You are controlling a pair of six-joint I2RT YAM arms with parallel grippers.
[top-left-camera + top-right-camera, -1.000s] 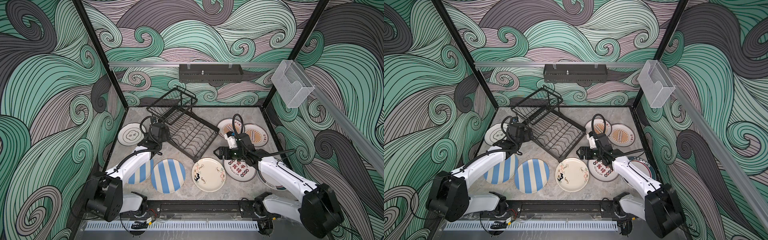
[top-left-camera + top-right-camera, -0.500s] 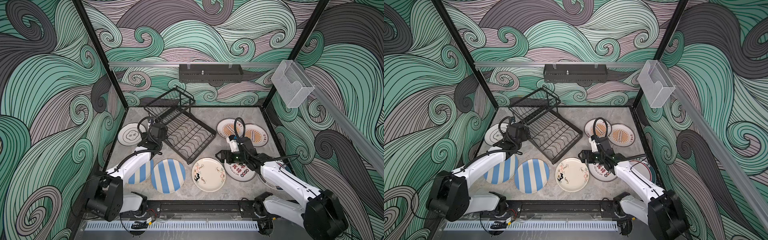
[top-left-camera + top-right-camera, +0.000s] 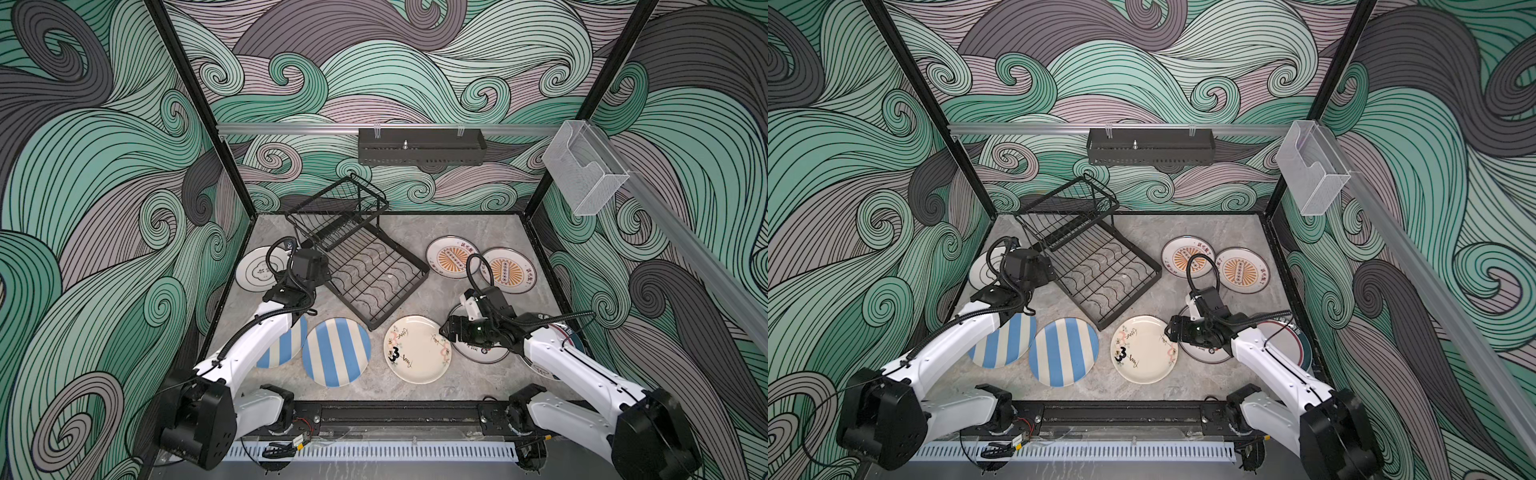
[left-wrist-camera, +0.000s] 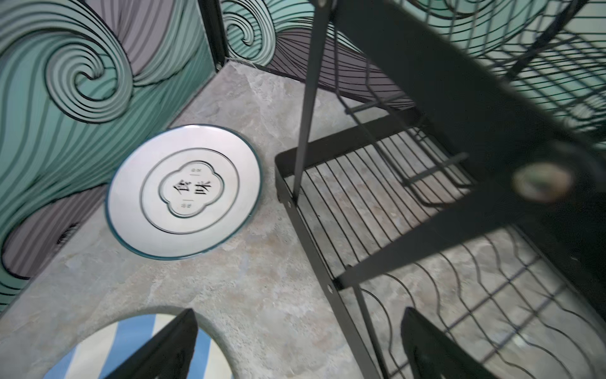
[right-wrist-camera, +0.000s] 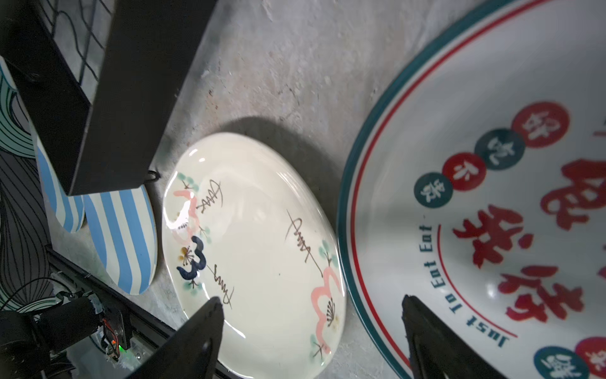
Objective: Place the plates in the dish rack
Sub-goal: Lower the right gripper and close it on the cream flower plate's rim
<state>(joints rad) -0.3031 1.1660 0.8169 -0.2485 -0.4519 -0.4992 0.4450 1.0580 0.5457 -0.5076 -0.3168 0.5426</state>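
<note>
Plates (image 3: 417,349) are lying flat on the grey stone-look tabletop (image 3: 457,224), all outside the dish rack (image 3: 374,282). Right gripper (image 5: 311,298) is hovering low with its fingers spread wide and nothing between them. It is straddling the spot near right of centre where the cream doodle plate (image 5: 255,229) is sitting just beside the teal-rimmed plate with red characters (image 5: 492,213). Left gripper (image 4: 299,311) is standing open too, with the dish rack's left base rail running between its fingertips. Nearer than it, two blue-and-cream striped plates (image 3: 336,352) are resting side by side, one partly under the left arm. A white plate with a clover emblem (image 4: 183,192) is lying at the far left beside the dish rack, which is sitting askew with its raised basket tier toward the far wall. Two orange sunburst plates (image 3: 453,257) are touching at the far right. Another teal-edged plate (image 3: 1296,340) is showing partly under the right arm.
</note>
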